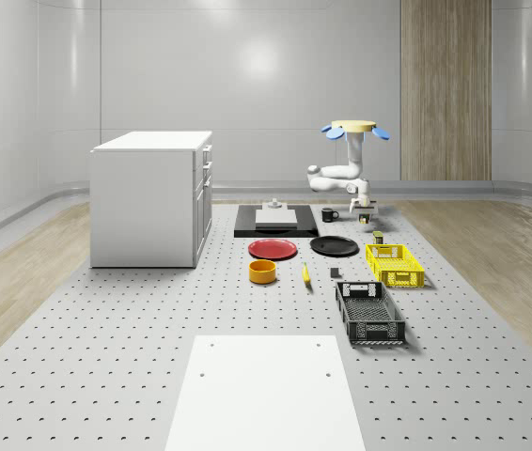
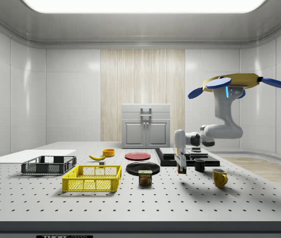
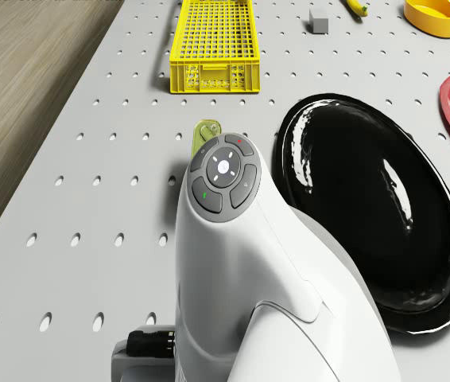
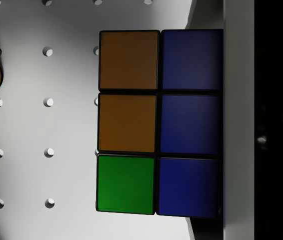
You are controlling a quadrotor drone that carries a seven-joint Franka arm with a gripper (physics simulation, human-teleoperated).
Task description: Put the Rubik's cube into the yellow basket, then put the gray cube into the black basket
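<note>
Rubik's cube point(image 4: 156, 122) sits right under the wrist camera, by the black plate point(image 3: 368, 231). Gripper point(image 2: 181, 168) hangs low at the table; whether its fingers grip the cube, I cannot tell. Drone point(image 2: 235, 82) hovers above. Yellow basket point(image 1: 394, 264) lies near: I'd lift straight, then carry gently over its rim
</note>
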